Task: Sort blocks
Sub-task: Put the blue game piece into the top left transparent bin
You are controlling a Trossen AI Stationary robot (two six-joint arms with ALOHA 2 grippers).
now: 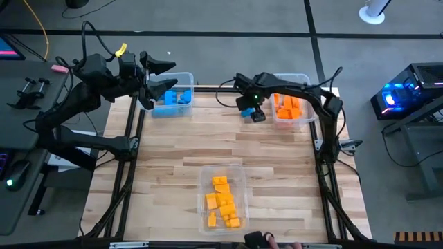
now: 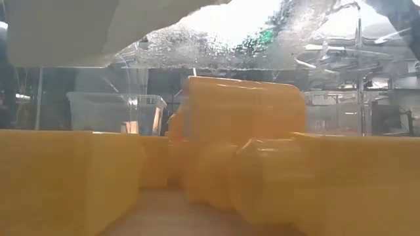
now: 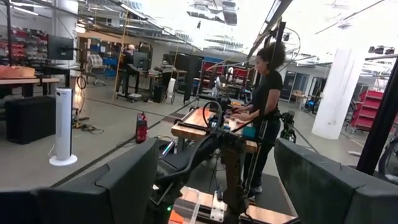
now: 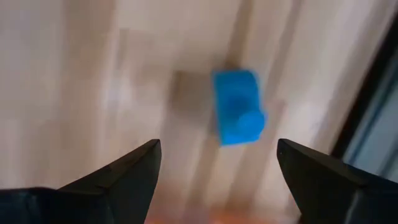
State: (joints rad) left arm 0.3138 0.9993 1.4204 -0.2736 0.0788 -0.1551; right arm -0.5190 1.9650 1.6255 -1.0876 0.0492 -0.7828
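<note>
While most of the small plastic toy bricks are already lying in three clear plastic rectangular bins, one small blue plastic brick point(image 4: 237, 107) is seen alone on the pale wooden table top point(image 1: 180, 149), directly under the right gripper point(image 4: 214, 163), whose two dark fingers are spread wide with nothing between them. In the high view this gripper point(image 1: 250, 108) hangs just beside the far right bin point(image 1: 306, 119) with the orange bricks point(image 1: 288, 107), and the loose brick itself is seen there beside the fingers. The blue bricks point(image 1: 172, 97) are kept in the far left bin point(image 1: 187, 77), where the left gripper point(image 1: 158, 66) is held above the far rim, its fingers also apart and empty; the yellow-orange bricks point(image 1: 223, 202) are in the near bin point(image 1: 240, 173). The loose brick is judged to be light, stiff and not fragile, but smooth, so it can slip or tip if it is pinched at a corner. It is best taken on its two flat long sides, with the fingers closed across the short width. Its long axis seems to lie roughly along the boards of the table, crosswise to the line between the two fingertips, so little turning of the wrist would be needed. A round stud seems to show at one end, but which way the studs point cannot be told surely, because the brick is blurred.
</note>
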